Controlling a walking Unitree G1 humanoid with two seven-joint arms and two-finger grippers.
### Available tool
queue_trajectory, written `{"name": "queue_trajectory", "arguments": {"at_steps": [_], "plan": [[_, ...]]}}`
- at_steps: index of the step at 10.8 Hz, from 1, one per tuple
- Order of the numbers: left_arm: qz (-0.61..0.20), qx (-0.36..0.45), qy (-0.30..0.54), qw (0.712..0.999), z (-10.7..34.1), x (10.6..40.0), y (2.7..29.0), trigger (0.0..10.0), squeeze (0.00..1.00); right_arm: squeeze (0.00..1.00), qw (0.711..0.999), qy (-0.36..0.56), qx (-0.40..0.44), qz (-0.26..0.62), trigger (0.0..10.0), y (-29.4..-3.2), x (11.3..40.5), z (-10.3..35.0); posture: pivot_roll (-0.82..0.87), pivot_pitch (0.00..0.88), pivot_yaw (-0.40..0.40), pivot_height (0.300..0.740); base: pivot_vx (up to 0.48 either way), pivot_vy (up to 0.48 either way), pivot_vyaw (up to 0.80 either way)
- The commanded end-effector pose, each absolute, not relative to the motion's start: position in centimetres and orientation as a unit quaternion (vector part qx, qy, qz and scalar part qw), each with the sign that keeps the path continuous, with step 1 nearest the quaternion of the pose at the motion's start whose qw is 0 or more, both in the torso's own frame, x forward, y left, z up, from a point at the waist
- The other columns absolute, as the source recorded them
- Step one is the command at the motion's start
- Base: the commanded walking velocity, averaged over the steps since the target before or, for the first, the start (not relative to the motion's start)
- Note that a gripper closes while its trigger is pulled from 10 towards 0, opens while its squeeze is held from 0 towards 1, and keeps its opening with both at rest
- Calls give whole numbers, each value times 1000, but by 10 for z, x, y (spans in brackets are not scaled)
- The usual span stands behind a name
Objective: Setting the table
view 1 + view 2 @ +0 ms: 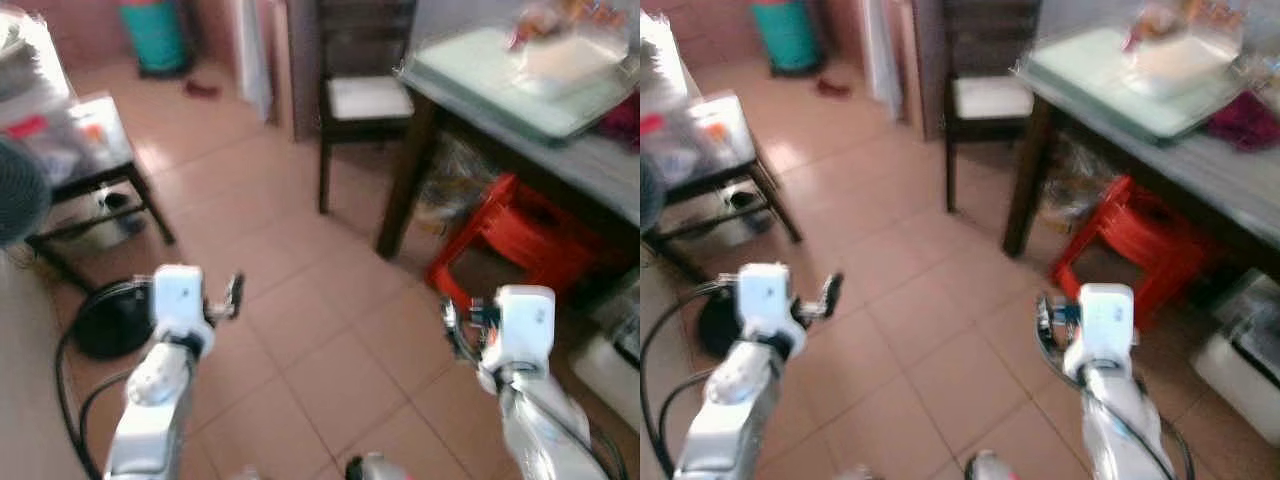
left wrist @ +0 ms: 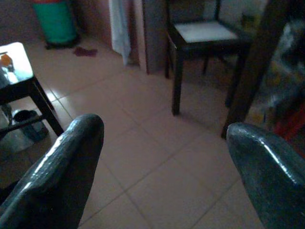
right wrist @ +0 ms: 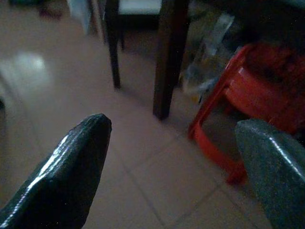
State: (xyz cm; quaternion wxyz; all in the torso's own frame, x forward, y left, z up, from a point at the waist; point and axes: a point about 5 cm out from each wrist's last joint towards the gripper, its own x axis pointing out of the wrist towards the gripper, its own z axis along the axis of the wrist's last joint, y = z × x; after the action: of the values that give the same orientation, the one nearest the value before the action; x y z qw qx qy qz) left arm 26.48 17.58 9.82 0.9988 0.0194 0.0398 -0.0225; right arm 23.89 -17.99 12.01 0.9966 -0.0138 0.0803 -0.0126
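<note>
Standing: on the tiled floor (image 1: 300,330), short of the dining table (image 1: 600,170), which lies ahead and to my right; the head views are blurred.
Left gripper (image 2: 164,167): raised in front of me, fingers spread wide apart, nothing between them.
Right gripper (image 3: 174,167): raised likewise, fingers parted and empty, pointing toward the table leg (image 3: 167,62) and the red stool (image 3: 248,90).
Table top: a pale green tray (image 1: 500,80) sits on it with a clear container (image 1: 565,55) on top; too smeared to name the contents.
Under the table: the red stool, with plastic bags (image 3: 209,62) just beside it.
Ahead: a dark chair (image 1: 365,100) with a pale seat, standing beside the table's near corner.
Left side: a low black stand (image 1: 90,180) with clutter, and a black cable (image 1: 70,370) looping from the gripper back to my left arm.
Risk, footing: I judge the cable hangs on my arm, clear of my step.
Risk, approach: closing in could knock my right arm against the table leg or stool.
Risk, reach: blur makes aiming at the tray unreliable until I settle.
</note>
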Motion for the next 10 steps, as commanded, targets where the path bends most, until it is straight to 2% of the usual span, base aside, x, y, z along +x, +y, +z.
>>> {"name": "queue_trajectory", "arguments": {"at_steps": [1, 8, 10], "plan": [[-2, 21, 73, 997, 86, 257, 187, 10000, 0, 0, 995, 95, -8, -10, 10000, -177, 234, 115, -178, 167, 29, 740, 0, 0, -775], [2, 23, 68, 997, 87, 259, 187, 10000, 0, 0, 995, 94, -6, -12, 10000, -176, 233, 117, -181, 173, 31, 740, 0, 0, -775], [-14, -3, 56, 998, 96, 265, 183, 10000, 0, 0, 996, 91, -4, -14, 10000, -176, 234, 118, -179, 169, 35, 740, 0, 0, -775]]}}
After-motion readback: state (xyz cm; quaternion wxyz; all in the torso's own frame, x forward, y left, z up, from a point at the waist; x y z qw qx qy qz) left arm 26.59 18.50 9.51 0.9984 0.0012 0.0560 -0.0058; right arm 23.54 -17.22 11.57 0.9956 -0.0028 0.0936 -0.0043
